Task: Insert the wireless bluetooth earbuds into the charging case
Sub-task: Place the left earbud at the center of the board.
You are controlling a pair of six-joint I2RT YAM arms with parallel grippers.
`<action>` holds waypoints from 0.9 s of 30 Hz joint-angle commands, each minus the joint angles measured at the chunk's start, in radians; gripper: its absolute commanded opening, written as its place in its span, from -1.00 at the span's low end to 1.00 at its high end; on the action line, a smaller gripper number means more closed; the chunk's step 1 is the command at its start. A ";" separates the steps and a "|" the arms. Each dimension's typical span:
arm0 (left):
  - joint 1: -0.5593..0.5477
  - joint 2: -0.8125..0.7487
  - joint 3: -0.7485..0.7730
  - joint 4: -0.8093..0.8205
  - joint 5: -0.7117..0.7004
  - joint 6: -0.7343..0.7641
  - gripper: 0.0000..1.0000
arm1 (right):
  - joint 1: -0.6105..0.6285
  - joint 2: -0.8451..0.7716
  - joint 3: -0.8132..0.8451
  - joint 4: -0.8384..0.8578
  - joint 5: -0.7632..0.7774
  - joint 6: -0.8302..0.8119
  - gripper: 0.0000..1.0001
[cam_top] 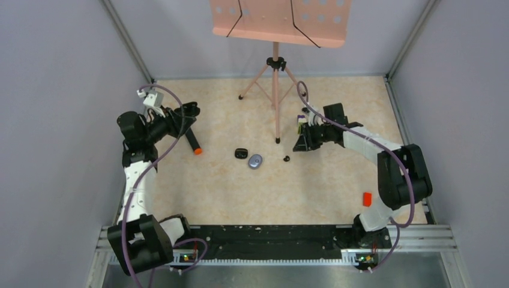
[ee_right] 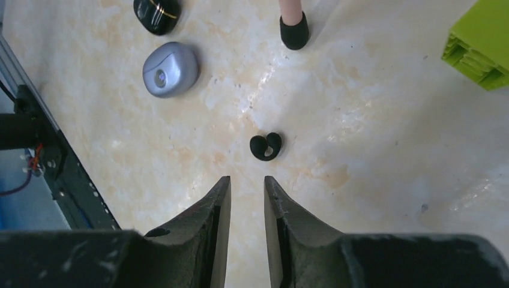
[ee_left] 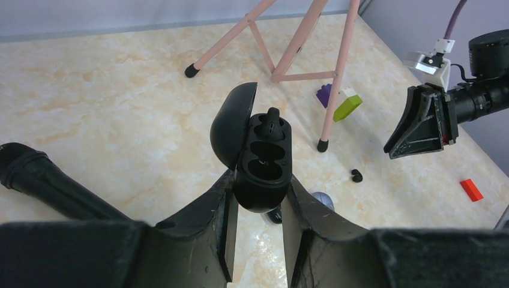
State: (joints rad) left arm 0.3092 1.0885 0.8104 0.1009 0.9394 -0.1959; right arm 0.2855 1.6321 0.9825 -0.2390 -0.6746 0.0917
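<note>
The tabletop [cam_top: 210, 192] is cream with swirly tan marks, smooth and a bit shiny. Pale gray walls stand on three sides. At 12 o'clock in the top view, a pink music stand [cam_top: 276, 66] rests on three thin legs. A long black microphone [ee_left: 42, 177] lies on the tabletop at 9 o'clock in the left wrist view.

The left fingers [ee_left: 210, 228] squeeze a charging case [ee_left: 261, 165]. It is black, smooth and rounded. Its long side runs from 6 to 12 o'clock, and its lid [ee_left: 231, 123] stands open toward 11 o'clock. One black earbud [ee_left: 271, 123] sits in the far pocket.

A round gray-purple case [cam_top: 255, 161] and a shiny black case [cam_top: 241, 153] lie shut near the middle. A green-and-purple block [ee_left: 339, 103] sits by a stand leg.

The right fingers [ee_right: 210, 228] stand a little apart and hold nothing. Just past their tips, at 12 o'clock, a tiny loose earbud [ee_right: 266, 146] lies on the tabletop. It is black and curled like a U, with the open end toward 12 o'clock.
</note>
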 commanded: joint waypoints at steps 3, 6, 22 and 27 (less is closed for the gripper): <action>-0.005 -0.046 -0.033 0.068 0.032 -0.017 -1.00 | 0.004 -0.072 0.093 -0.177 -0.051 -0.563 -0.55; -0.004 -0.055 -0.043 0.068 0.032 -0.024 -1.00 | 0.004 -0.021 0.175 -0.225 0.013 -0.661 -0.65; -0.005 -0.092 -0.029 -0.045 0.026 0.042 -1.00 | 0.122 -0.066 0.030 -0.266 -0.008 -1.459 -0.75; -0.005 -0.087 -0.027 -0.044 0.019 0.037 -1.00 | 0.126 0.060 0.168 -0.270 0.014 -1.117 -0.71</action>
State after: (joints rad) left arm 0.3058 1.0222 0.7700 0.0422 0.9524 -0.1753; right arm 0.4088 1.6047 1.0176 -0.5354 -0.6617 -1.2247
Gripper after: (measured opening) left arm 0.342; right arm 0.135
